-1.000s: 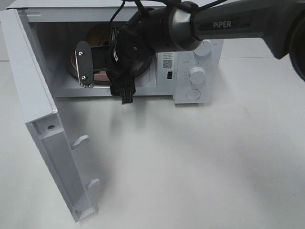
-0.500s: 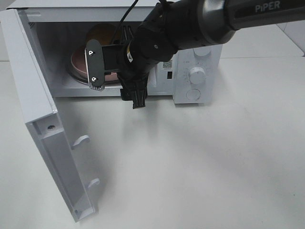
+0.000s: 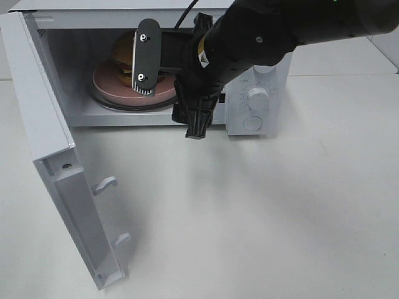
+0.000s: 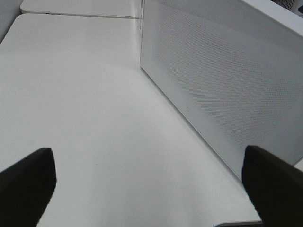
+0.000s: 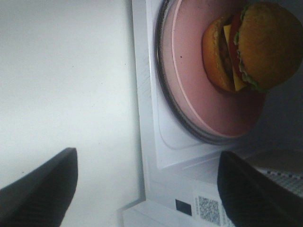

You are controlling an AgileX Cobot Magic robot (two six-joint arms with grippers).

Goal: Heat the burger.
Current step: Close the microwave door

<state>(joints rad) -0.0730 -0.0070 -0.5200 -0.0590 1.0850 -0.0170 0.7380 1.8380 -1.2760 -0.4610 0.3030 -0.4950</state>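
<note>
burger (image 3: 122,52) | on pink plate (image 3: 106,85) | microwave door (image 3: 43,124) open | right tool (image 5: 147,183) in front

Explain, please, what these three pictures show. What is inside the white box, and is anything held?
This is a two-armed robot. One picture comes from a high camera; the other two come from cameras on the wrists. The white box is a microwave oven with its door open, on a white table. Inside, a golden-brown bun burger sits on a round pink plate. The right end effector is open before the oven; the left end effector is open beside a perforated white panel. Neither holds anything.
</note>
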